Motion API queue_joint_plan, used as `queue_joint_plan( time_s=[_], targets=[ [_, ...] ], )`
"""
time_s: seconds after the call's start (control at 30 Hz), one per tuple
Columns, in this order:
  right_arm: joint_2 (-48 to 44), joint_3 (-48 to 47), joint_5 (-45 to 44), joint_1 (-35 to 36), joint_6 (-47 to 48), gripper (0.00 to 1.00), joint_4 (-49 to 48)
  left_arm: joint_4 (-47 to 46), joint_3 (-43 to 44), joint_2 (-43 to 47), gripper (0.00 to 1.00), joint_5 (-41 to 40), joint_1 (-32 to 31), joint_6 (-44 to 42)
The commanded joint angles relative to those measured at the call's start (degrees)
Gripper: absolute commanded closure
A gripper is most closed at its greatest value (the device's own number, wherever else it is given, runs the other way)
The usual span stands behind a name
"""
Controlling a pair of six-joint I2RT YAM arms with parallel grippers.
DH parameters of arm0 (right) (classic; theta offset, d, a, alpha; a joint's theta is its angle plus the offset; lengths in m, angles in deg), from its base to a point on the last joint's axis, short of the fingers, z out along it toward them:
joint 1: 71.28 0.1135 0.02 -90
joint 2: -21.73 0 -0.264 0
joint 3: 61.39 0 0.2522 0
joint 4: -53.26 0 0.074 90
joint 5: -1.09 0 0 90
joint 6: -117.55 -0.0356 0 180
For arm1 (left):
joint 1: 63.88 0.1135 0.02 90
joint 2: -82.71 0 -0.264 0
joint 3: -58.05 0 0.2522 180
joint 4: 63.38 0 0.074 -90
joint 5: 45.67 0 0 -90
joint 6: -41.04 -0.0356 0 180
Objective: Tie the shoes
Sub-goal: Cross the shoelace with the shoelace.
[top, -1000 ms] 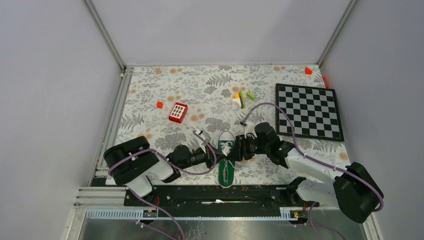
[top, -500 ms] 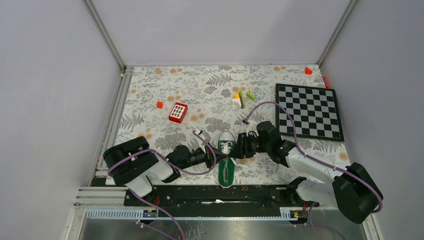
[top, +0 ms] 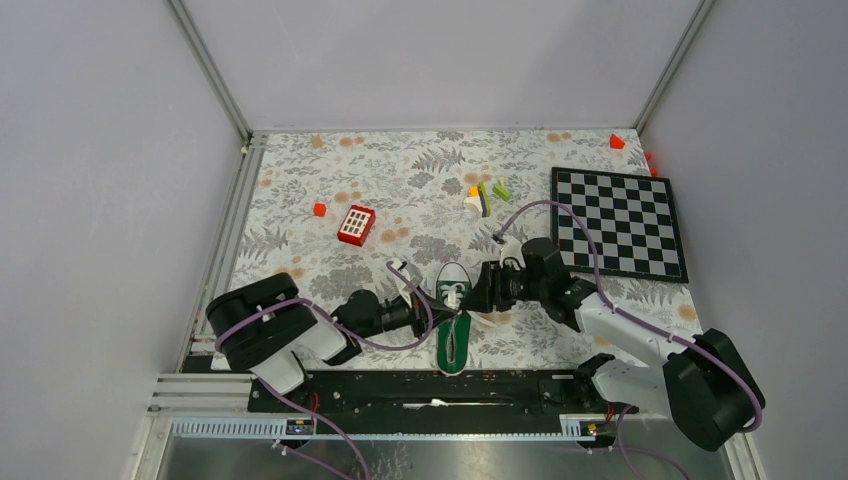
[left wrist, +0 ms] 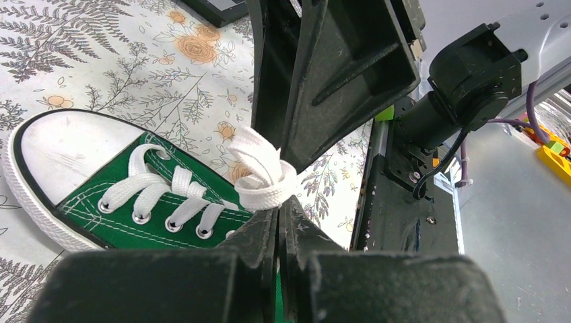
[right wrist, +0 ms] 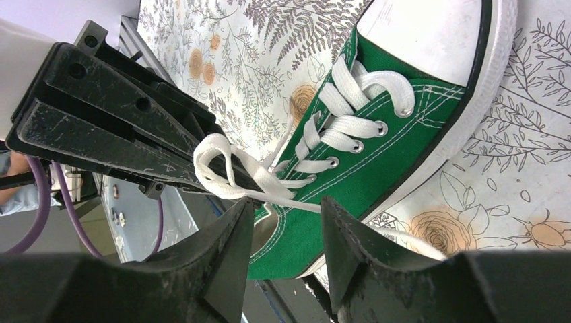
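- Floral surface [top: 300,190], green sneaker [top: 452,345] sitting just between both pincers.
- left pincer [left wrist: 278,210] is clamped on the lace loop [left wrist: 262,176]; right pincer [right wrist: 288,204] is gaping, with a strand crossing its gap.
- looks mid-knot; right one probably needs to close and pull.

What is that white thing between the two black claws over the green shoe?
A loop of the green canvas sneaker's white shoelace, pinched by the left gripper, beside the right gripper; clearest in the left wrist view.

Left arm [top: 268,338] and right arm [top: 640,348] — bulky black joint housings, white link shells — each trail a purple cable [top: 545,207]. Left hand [left wrist: 277,210] and right hand [right wrist: 284,222]: scuffed matte-black plastic.
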Motion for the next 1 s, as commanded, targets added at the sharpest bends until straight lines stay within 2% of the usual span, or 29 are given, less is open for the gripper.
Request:
queue_joint_plan(
  time_s=[0.0,0.07,0.17,0.3,0.43,0.73,0.97],
  targets=[
    [-0.7,0.1,3.9,-0.9,1.1,0.52,-1.0,-4.2,1.6,-0.8,1.00,3.1,-0.1,-0.5],
    [-0.5,0.0,4.6,-1.1,1.1,0.57,-1.3,-4.2,1.6,-0.8,1.00,3.0,-0.1,-0.6],
    [0.0,0.4,6.0,-1.2,0.5,0.71,-2.8,-4.2,1.5,-0.6,1.00,2.7,0.0,-0.6],
    [0.6,0.7,8.8,-1.2,-0.4,0.80,-5.0,-4.2,1.7,-0.6,1.00,2.6,0.1,-0.5],
    [0.8,0.7,9.3,-1.1,-0.1,0.81,-4.7,-4.2,1.9,-0.8,1.00,2.6,0.4,-0.3],
    [0.4,0.9,9.2,-1.2,0.8,0.95,-3.0,-4.2,1.9,-0.7,1.00,3.1,0.7,-0.5],
    [1.9,0.5,9.2,-1.2,0.2,0.95,-4.1,-4.2,2.0,-0.6,1.00,4.0,1.1,-0.5]
  ],
)
